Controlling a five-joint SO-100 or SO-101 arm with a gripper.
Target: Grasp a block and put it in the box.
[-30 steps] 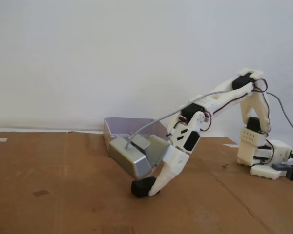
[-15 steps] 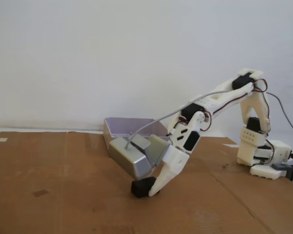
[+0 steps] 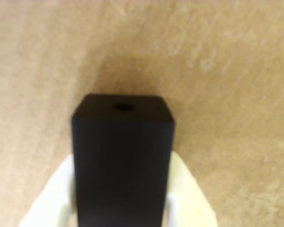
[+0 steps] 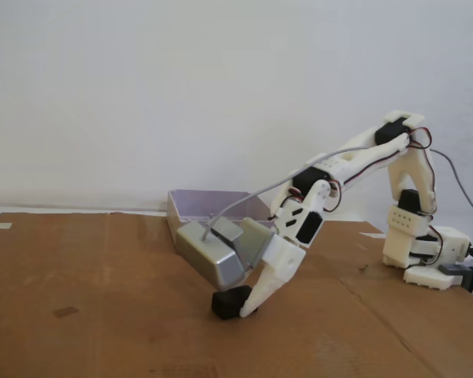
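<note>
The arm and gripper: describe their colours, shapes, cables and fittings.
The arm is white printed plastic with black servo blocks at the joints and thin red and dark wires. A grey cable runs to a grey metallic camera housing. The gripper has tapered, pointed white fingers.

Fixed view: low, side-on, facing the wall, takes in the whole arm (image 4: 355,169). Wrist view: close, looking down at the cardboard (image 3: 236,71). Shared: block (image 3: 122,161) and cardboard.
</note>
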